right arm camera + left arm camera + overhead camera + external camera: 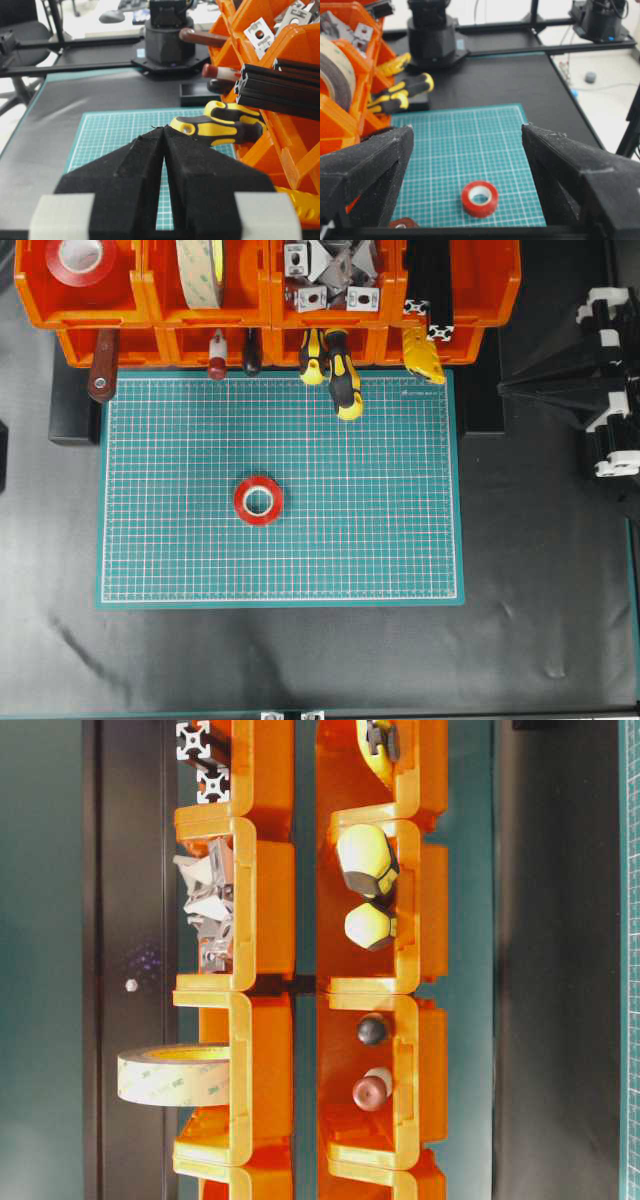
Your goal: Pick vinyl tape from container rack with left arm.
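Observation:
The vinyl tape (259, 500), a small red ring with a white core, lies flat on the green mat, left of its middle. In the left wrist view the vinyl tape (480, 198) sits low between the wide-apart jaws of my left gripper (466, 129), which is open and touches nothing. The left arm does not show in the overhead view. The orange container rack (140, 345) runs along the mat's far edge, and a bigger red roll (82, 258) rests in its top-left bin. My right gripper (164, 129) is shut and empty, parked right of the mat (503, 388).
The green cutting mat (380, 520) covers the table's middle. Sticking out of the rack are a cream tape roll (203, 270), metal brackets (330, 275), black bars (430, 290), yellow-black screwdrivers (340, 375) and a brown handle (102, 370).

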Available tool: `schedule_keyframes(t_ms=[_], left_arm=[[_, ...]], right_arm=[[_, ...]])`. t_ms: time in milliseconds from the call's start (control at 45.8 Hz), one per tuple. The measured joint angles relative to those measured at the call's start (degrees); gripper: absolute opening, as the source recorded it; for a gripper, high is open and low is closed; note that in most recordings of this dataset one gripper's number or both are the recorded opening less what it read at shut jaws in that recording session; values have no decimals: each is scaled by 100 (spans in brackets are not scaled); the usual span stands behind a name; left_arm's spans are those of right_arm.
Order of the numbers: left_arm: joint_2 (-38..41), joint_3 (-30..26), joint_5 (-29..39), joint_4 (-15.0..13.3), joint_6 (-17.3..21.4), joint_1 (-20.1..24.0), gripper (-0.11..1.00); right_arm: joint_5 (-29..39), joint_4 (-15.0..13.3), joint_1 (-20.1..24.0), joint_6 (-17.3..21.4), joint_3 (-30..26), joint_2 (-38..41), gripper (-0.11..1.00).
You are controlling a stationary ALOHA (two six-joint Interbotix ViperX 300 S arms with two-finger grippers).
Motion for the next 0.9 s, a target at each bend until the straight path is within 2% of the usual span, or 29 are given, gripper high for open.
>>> schedule_keyframes(t_ms=[895], left_arm=[[9, 9, 0, 0, -9, 9, 84]], right_arm=[[-62, 0, 0, 0, 0, 0, -1]])
